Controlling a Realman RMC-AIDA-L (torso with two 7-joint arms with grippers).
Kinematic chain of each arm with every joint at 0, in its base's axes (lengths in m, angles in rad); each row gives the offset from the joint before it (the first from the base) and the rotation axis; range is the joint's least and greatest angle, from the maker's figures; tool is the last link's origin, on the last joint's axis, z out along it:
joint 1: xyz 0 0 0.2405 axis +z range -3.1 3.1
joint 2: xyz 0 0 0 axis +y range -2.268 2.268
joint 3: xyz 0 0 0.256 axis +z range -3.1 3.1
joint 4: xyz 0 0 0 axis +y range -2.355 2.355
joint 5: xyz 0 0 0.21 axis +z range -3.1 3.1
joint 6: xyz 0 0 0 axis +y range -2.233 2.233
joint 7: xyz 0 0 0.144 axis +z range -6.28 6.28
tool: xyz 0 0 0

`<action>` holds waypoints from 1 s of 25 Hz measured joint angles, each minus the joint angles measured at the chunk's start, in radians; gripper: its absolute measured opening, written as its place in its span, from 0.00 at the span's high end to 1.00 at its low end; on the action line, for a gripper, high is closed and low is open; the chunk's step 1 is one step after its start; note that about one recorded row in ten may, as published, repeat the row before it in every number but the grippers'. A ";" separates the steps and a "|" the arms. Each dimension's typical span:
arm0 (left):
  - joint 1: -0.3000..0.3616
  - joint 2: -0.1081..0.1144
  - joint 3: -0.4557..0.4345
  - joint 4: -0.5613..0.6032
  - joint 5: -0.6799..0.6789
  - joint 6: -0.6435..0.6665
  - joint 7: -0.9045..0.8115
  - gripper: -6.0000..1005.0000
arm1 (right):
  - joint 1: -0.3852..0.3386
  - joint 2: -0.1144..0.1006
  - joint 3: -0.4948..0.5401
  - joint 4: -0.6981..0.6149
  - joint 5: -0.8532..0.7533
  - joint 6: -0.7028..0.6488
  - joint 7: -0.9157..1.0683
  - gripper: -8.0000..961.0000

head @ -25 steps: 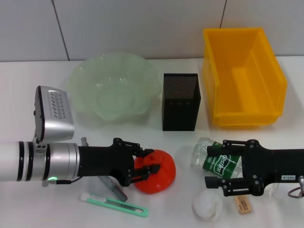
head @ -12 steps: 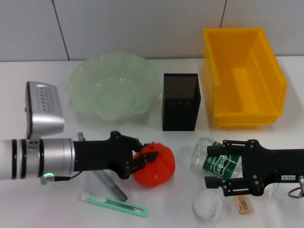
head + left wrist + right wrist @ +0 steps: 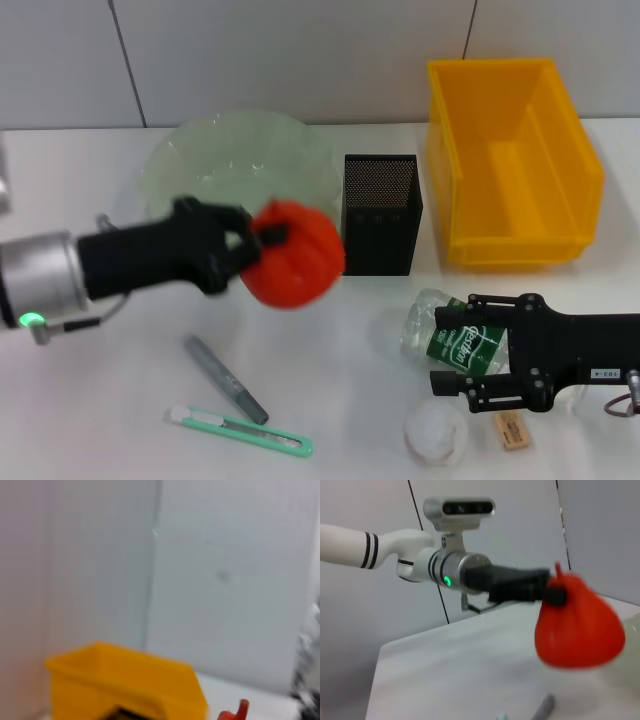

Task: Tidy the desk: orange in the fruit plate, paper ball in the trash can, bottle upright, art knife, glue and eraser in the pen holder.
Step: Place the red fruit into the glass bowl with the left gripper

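Note:
My left gripper is shut on the orange and holds it in the air at the near rim of the pale green fruit plate. The right wrist view shows that same orange hanging from the left gripper. The bottle lies on its side with my right gripper open above its green label. The paper ball and the eraser lie just in front of it. The grey glue stick and the green art knife lie at front left.
The black mesh pen holder stands mid-table, right of the orange. The yellow trash can sits at back right and shows in the left wrist view as the yellow bin. A wall runs behind the table.
The left gripper has lifted the orange off the table and carried it back and up to the plate's near rim. The right arm and the bottle have not moved.

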 joint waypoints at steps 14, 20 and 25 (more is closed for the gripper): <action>-0.144 -0.011 -0.133 -0.201 -0.232 -0.388 0.200 0.93 | 0.003 0.003 0.000 0.001 0.000 0.002 0.000 0.18; -0.222 -0.019 -0.129 -0.327 -0.310 -0.611 0.362 0.93 | 0.003 0.004 0.000 0.001 0.000 0.001 -0.003 0.18; -0.232 -0.019 -0.129 -0.358 -0.336 -0.646 0.433 0.93 | 0.001 0.004 -0.002 0.001 0.000 0.003 -0.005 0.18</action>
